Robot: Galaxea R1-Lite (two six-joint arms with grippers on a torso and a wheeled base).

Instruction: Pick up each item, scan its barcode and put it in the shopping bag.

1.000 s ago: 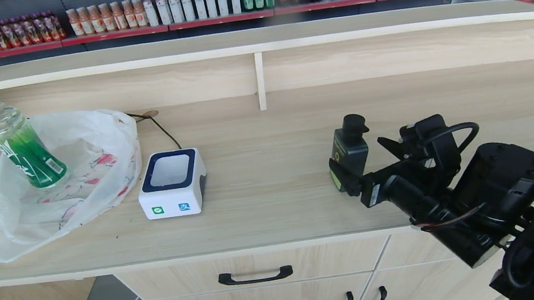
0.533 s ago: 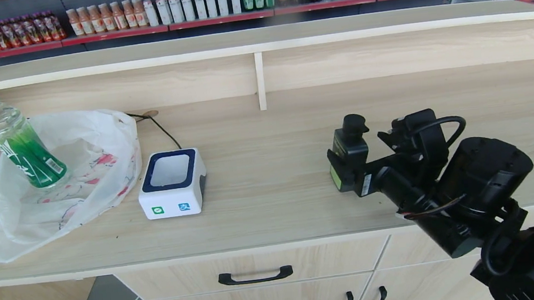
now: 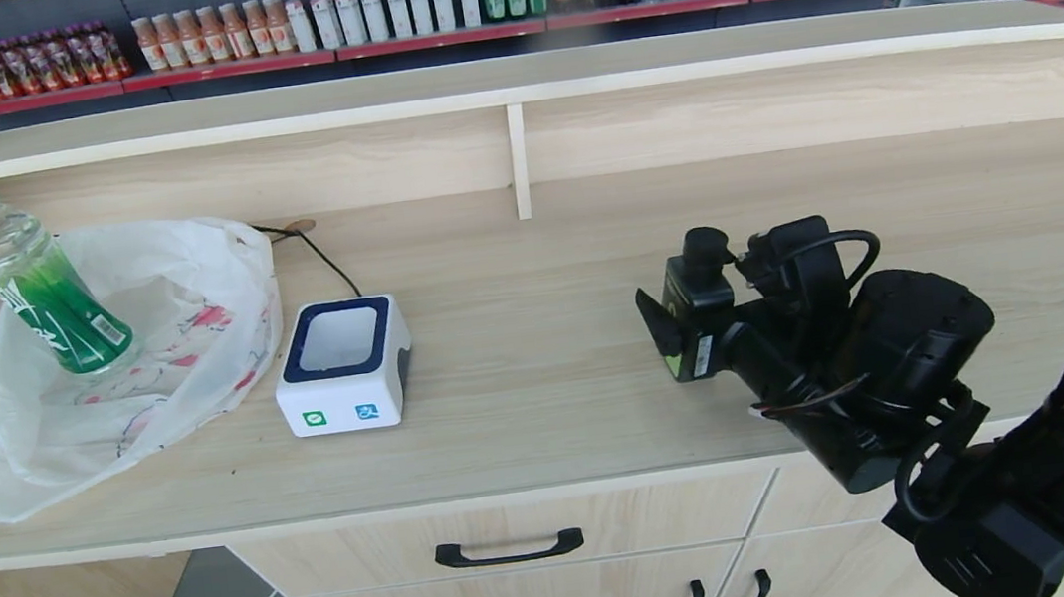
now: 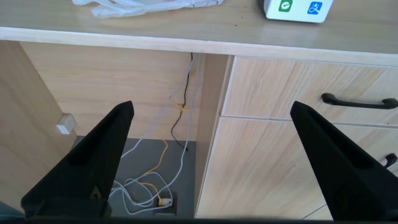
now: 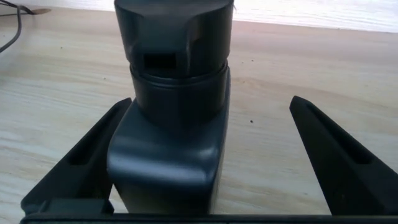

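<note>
Black bottle [image 5: 174, 124] between right gripper [image 5: 210, 106] jaws

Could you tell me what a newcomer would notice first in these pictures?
Probably the dark grey squarish black-capped bottle, upright at the right of the wooden counter between the open fingers of the right gripper. Then the clear green-labelled plastic bottle standing in the white shopping bag at the left, beside a white blue-rimmed scanner box.

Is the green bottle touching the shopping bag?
Touching. In the head view the green bottle stands with its base on the bag.
</note>
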